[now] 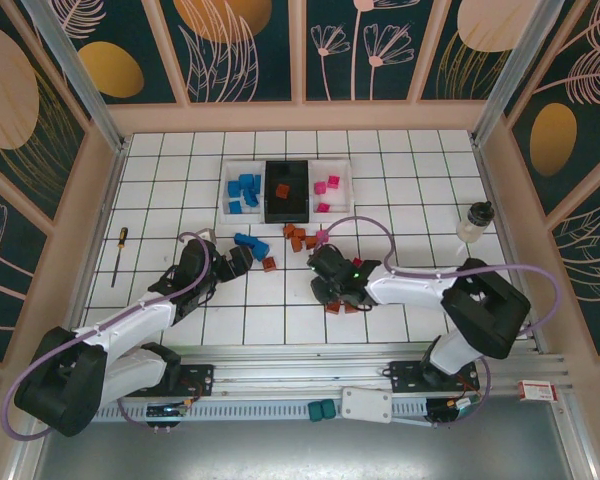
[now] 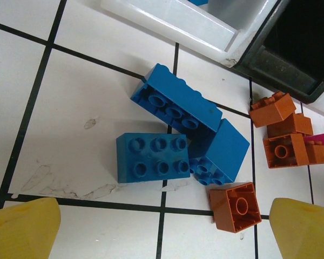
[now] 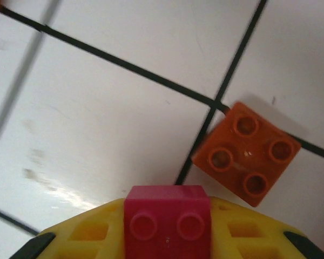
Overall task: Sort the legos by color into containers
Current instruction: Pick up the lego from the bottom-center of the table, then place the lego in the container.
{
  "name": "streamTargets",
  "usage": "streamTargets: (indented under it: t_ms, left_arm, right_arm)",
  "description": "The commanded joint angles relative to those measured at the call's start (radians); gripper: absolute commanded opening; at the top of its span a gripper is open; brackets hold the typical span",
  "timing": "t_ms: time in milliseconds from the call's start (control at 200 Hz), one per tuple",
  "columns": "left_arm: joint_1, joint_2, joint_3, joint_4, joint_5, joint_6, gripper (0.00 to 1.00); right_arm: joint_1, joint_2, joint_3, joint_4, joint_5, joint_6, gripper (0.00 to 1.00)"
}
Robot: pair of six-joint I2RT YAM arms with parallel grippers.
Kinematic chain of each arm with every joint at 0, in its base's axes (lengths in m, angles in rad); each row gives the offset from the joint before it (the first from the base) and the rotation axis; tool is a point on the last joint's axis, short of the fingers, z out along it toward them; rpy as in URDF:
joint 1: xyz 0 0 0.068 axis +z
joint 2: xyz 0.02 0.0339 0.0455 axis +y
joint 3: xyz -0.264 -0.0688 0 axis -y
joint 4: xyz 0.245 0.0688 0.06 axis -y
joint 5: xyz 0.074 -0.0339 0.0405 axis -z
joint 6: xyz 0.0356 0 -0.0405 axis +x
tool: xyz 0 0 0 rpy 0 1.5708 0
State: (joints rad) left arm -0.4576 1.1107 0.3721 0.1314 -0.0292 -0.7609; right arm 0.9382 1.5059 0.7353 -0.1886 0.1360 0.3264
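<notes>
Above three blue legos [image 2: 151,156], left claw [image 2: 162,232] spread apart, right claw [image 3: 167,244] clamped on pink lego [image 3: 167,210]

bright, even light from above; soft glare on white tiles [image 3: 59,189]; right wrist view's far corner seems blurred.

Three bins [image 1: 223,190], two white and one black; three pink bricks [image 1: 320,187] inside one white bin; three blue bricks [image 2: 156,156] loose on the tiles [image 1: 400,200]; two teal blocks [image 1: 322,409], one screwdriver [image 1: 119,252], one bottle [image 1: 475,220].

Left gripper [image 2: 163,229] spread, right gripper [image 3: 167,234] clamped
</notes>
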Motion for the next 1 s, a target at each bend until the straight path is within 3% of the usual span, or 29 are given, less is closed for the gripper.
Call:
streamTargets:
  t_ms: [0,140,280,440,641,721,836,991]
  left_arm:
    - [0.000,-0.030,0.022,0.025,0.026,0.021,0.99]
    - [-0.001,-0.043,0.028,0.027,0.038,0.025,0.99]
    - [-0.007,-0.046,0.033,0.026,0.051,0.026,0.99]
    - [-0.016,-0.046,0.045,0.010,0.061,0.038,0.99]
    - [-0.033,-0.043,0.056,-0.010,0.068,0.051,0.99]
    - [-0.040,-0.040,0.057,-0.017,0.068,0.058,0.98]
    - [-0.052,-0.034,0.061,-0.019,0.082,0.066,0.99]
    - [-0.080,-0.018,0.081,-0.029,0.097,0.081,0.99]
  right_arm:
    - [-0.051,-0.119,0.046,0.099,-0.114,-0.046,0.25]
    - [-0.187,-0.132,0.123,0.155,-0.153,-0.055,0.24]
    - [-0.306,-0.035,0.232,0.220,-0.143,-0.050,0.23]
    - [-0.372,0.165,0.397,0.197,-0.085,-0.045,0.23]
    - [-0.384,0.367,0.584,0.144,0.001,-0.041,0.24]
    - [-0.414,0.417,0.628,0.142,-0.005,-0.028,0.32]
    - [-0.415,0.450,0.682,0.149,-0.033,-0.023,0.60]
    - [-0.414,0.387,0.665,0.171,-0.045,-0.015,0.68]
